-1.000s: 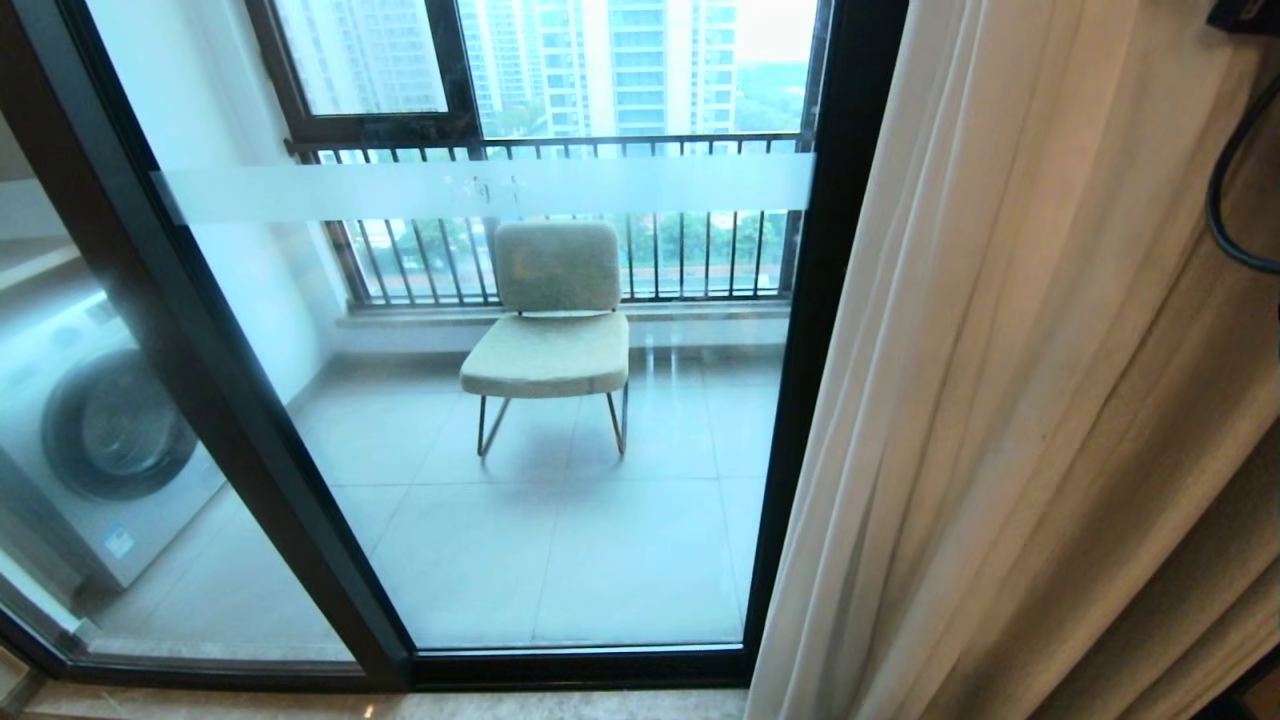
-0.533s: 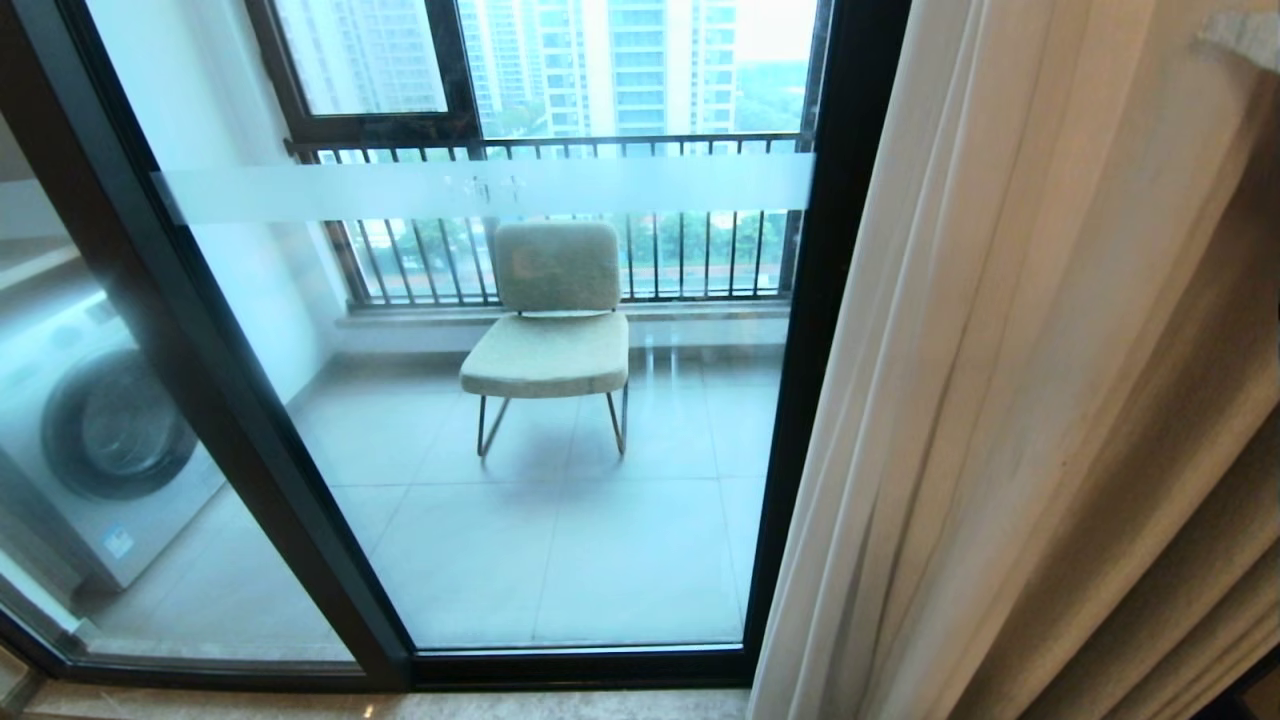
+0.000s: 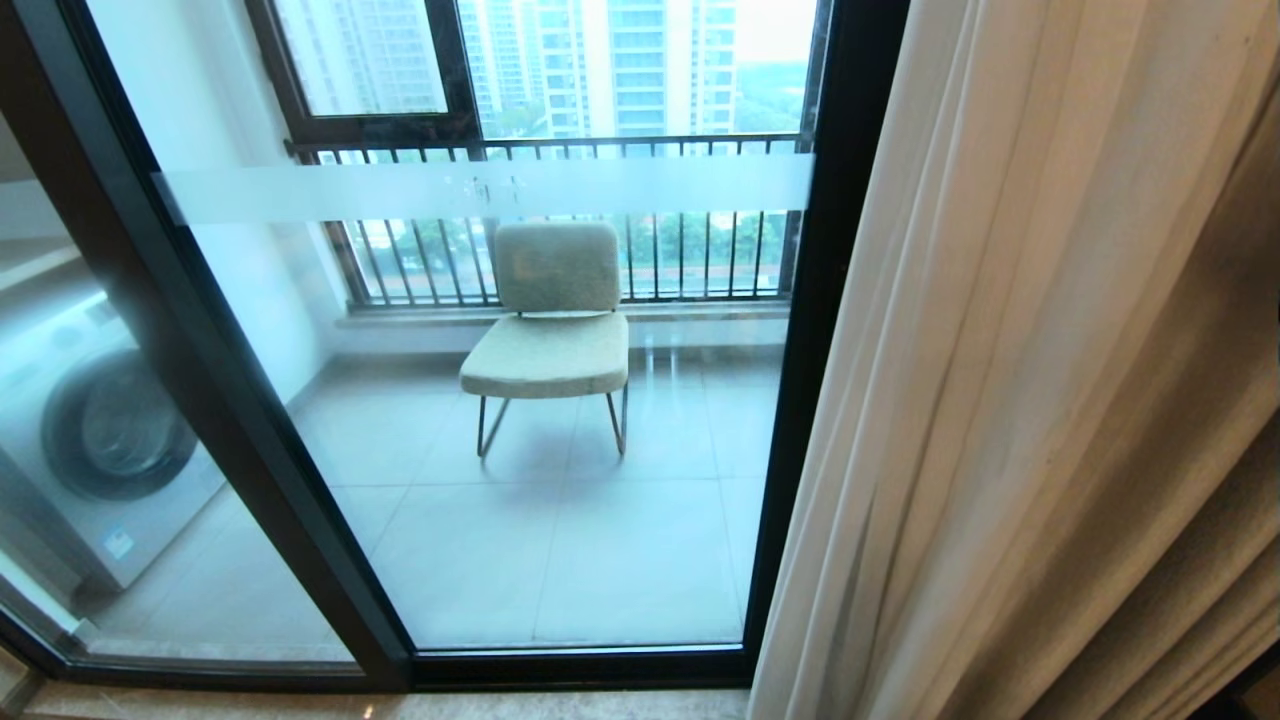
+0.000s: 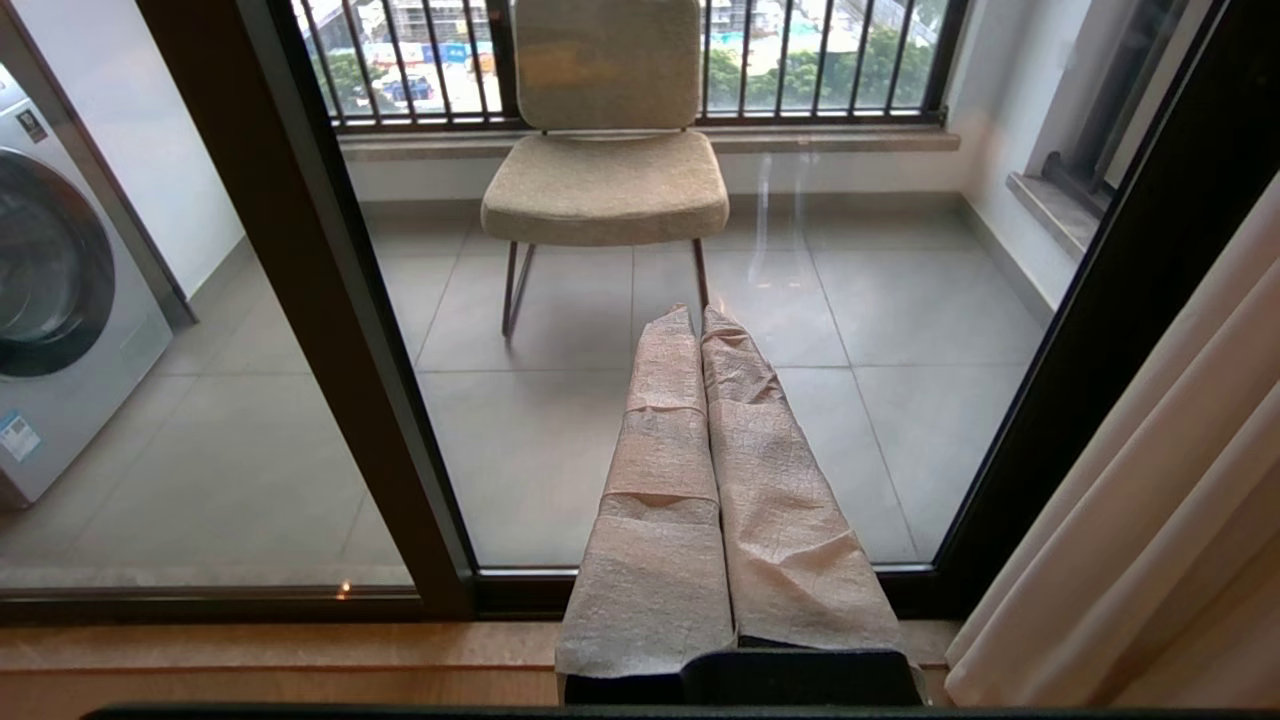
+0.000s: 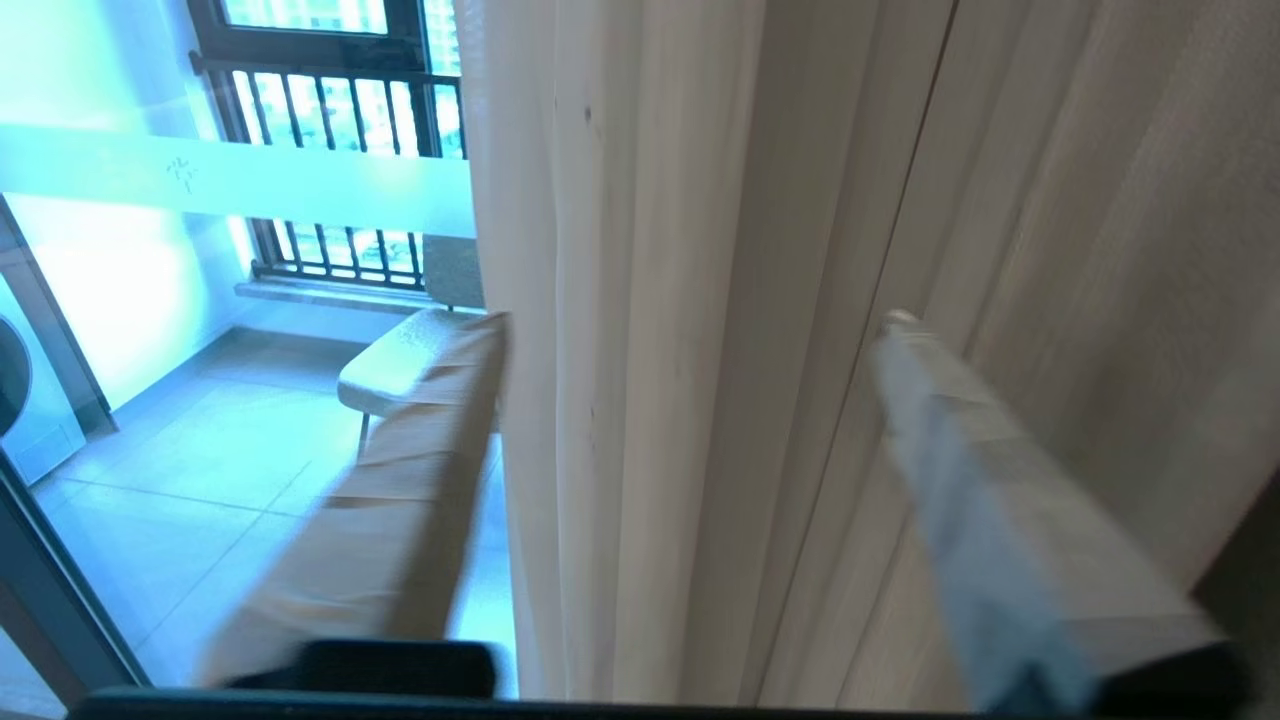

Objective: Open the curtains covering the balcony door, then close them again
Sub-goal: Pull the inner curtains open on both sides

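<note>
Tape-wrapped fingers (image 5: 400, 500) of right gripper (image 5: 695, 325) spread wide astride the curtains (image 5: 700, 300), clamping nothing, contact seemingly none through blur | left gripper (image 4: 697, 315) pressed shut, empty, facing balcony door (image 4: 330, 330) | curtains bunched at right, tops cut off | chair (image 3: 550, 320) beyond glass | both arms outside head view

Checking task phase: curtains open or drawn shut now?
Open. The curtains hang bunched at the right, leaving the balcony door glass uncovered, with the chair visible through it.
</note>
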